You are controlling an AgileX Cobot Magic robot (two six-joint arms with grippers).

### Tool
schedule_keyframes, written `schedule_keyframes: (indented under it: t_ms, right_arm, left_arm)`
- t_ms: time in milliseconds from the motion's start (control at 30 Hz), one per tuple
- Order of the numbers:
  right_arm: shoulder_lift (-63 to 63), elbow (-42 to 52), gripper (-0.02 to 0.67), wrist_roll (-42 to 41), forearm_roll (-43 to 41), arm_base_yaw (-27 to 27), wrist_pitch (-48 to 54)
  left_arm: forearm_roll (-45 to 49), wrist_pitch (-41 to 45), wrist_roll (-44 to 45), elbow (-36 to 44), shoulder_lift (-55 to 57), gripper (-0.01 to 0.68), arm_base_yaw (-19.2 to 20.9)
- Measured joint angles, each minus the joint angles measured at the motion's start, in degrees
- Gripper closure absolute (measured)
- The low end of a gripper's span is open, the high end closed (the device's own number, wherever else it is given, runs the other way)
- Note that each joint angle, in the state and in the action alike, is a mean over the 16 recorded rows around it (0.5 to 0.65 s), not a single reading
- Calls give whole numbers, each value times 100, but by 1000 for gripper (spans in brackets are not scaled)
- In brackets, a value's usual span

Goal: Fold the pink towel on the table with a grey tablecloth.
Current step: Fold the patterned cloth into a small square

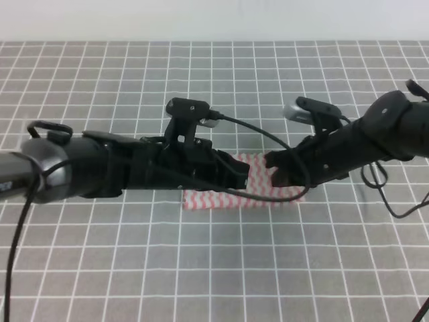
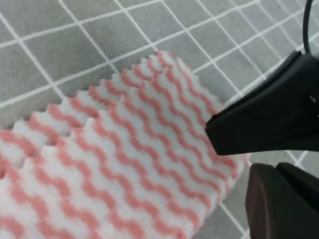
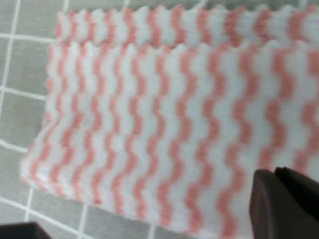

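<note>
The pink towel (image 1: pixel 231 200) lies flat on the table with a grey tablecloth (image 1: pixel 100 255), at the middle of the exterior high view. It looks doubled over, with two zigzag edges slightly offset in the left wrist view (image 2: pixel 114 149) and the right wrist view (image 3: pixel 164 124). Both arms meet above it. My left gripper (image 1: pixel 244 176) hovers over its left part, and one of its fingers (image 2: pixel 284 204) shows with nothing held. My right gripper (image 1: pixel 273 171) hangs over its right part, open (image 3: pixel 144 209), with the fingers spread above the cloth. The arms hide most of the towel from above.
The grid-printed grey cloth runs in all directions around the towel. A dark wedge, probably the other arm's finger (image 2: pixel 269 119), points in over the towel's right corner. Cables loop from both arms (image 1: pixel 268 141). A pale wall edge lies at the far back (image 1: pixel 214 27).
</note>
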Motion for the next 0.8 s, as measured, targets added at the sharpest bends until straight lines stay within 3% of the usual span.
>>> schedule_keyframes:
  t_ms: [267, 800]
  right_arm:
    - [-26, -44, 665, 70, -43, -245, 192]
    - [-17, -44, 665, 57, -8, -339, 292]
  left_arm:
    - [-533, 580, 144, -79, 366, 676, 0]
    - [-608, 776, 172, -260, 1084, 675, 7]
